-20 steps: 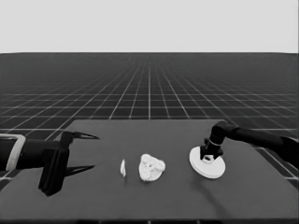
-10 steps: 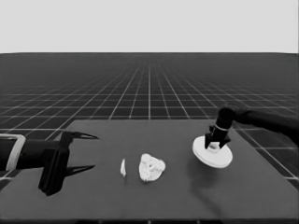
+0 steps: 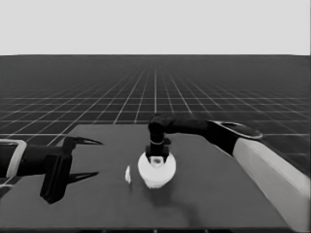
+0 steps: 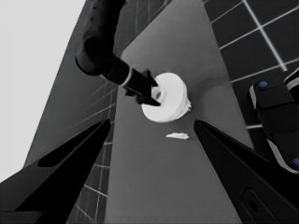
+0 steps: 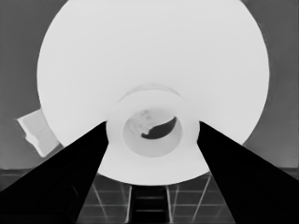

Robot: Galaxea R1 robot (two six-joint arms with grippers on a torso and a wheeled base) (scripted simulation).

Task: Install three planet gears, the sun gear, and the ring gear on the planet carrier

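The larger round part (image 3: 156, 171), the ring gear, is at the table's middle, and my right gripper (image 3: 158, 156) is shut on its raised hub from above. The right wrist view is filled by this disc (image 5: 149, 60), with the gripper (image 5: 152, 125) clasping the hub. The smaller round part and the gears are hidden beneath it. Only a white edge pokes out from under the rim (image 4: 188, 106) (image 5: 36, 131). I cannot tell whether the disc rests on them or hangs just above. My left gripper (image 3: 97, 158) waits open over the table's left end.
A thin white piece (image 3: 128, 174) (image 4: 177, 136) lies just left of the larger round part, between it and the left gripper. Dark machinery with blue lights (image 4: 275, 121) stands past the table's edge in the left wrist view.
My right gripper has carried the larger round part from the table's right side leftward to the middle, over the spot where the smaller round part with gears lay. The left arm has not moved.
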